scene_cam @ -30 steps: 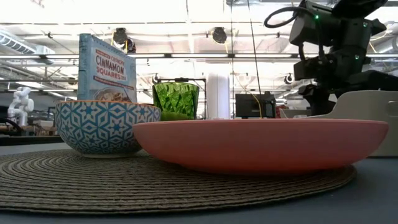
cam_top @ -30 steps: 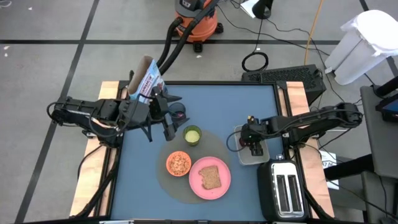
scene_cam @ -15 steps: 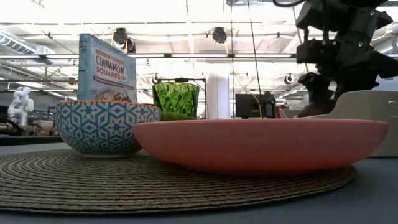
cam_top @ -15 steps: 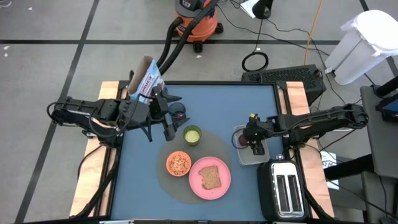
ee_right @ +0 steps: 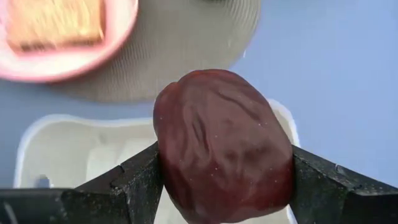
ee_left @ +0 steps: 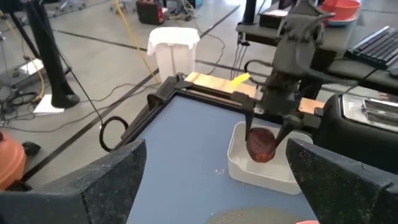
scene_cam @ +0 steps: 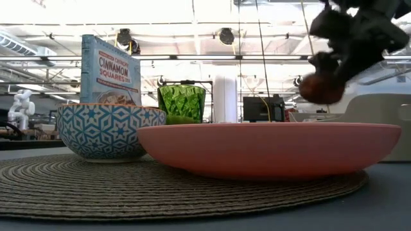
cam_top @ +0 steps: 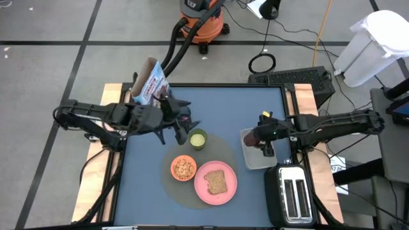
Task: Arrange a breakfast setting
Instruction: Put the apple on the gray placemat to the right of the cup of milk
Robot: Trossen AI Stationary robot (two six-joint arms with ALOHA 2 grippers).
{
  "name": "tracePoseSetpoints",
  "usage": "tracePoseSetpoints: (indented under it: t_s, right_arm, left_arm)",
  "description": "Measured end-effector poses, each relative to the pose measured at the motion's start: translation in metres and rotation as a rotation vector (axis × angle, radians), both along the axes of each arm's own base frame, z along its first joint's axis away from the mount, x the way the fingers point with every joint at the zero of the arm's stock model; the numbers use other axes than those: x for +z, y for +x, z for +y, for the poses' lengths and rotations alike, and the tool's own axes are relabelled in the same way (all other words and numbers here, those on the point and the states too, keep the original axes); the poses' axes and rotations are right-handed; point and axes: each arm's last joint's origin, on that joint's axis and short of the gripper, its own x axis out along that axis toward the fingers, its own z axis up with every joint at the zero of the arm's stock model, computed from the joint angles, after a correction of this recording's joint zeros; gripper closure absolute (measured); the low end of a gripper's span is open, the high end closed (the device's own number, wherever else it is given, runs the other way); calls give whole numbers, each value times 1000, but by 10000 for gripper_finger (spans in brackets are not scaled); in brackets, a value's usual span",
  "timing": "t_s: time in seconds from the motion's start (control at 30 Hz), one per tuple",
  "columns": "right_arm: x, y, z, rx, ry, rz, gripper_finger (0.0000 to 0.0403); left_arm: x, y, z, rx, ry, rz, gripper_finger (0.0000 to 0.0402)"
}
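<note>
Dark red wrinkled fruit hangs clamped in the right gripper's fingers above the off-white rectangular tub; placing remains. Round grey mat already set. Left gripper spread, empty.

Woven rough mat; glossy pink plate; wrinkled waxy fruit; faceted green cup.
</note>
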Motion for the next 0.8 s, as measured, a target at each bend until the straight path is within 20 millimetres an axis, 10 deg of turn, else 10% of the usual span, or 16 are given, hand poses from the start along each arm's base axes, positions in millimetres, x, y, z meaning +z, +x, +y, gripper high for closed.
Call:
tracePoseSetpoints:
  t_s: [0.43, 0.8]
  right_arm:
    - [37, 21, 2, 31, 26, -329, 131]
    - [27, 52, 4, 9, 118, -371, 131]
  left_arm:
    - [-27, 42, -4, 44, -99, -21, 9]
    - [-67, 83, -13, 10, -120, 50, 9]
